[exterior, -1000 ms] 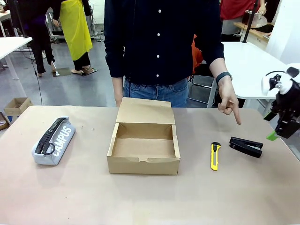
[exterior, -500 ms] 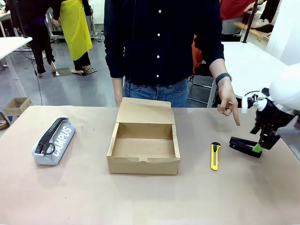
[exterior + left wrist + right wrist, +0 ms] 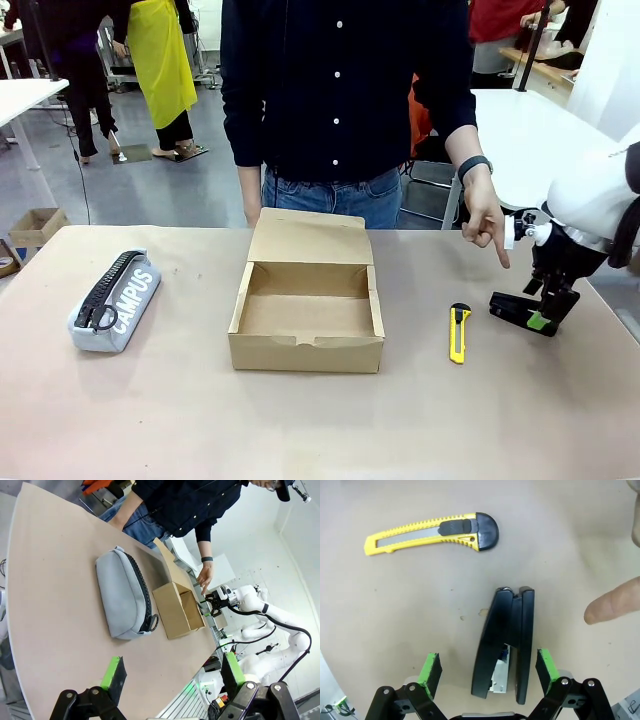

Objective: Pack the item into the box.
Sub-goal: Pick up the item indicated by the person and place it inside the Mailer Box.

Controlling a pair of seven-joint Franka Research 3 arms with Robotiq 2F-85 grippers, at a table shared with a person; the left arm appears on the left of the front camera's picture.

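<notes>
The item, a black stapler (image 3: pixel 506 304), lies on the table at the right, beyond the knife. My right gripper (image 3: pixel 540 320) is down over its right end, open; in the right wrist view its green pads (image 3: pixel 431 668) stand on either side of the stapler (image 3: pixel 507 645) without touching it. The brown cardboard box (image 3: pixel 305 352) sits mid-table with its lid flap raised toward the person. A person's hand (image 3: pixel 487 225) points a finger (image 3: pixel 615 602) down at the stapler. My left gripper (image 3: pixel 172 670) hangs open above the table's left end, nothing between its fingers.
A yellow-and-black utility knife (image 3: pixel 459 332) lies between the box and the stapler. A grey "CAMPUS" pencil case (image 3: pixel 115 300) rests at the left. The person stands at the far edge behind the box (image 3: pixel 175 610). Bare tabletop stretches along the near side.
My right gripper has swung in from the right edge, leftward and down, onto the stapler's right end. The person's pointing hand has stayed put.
</notes>
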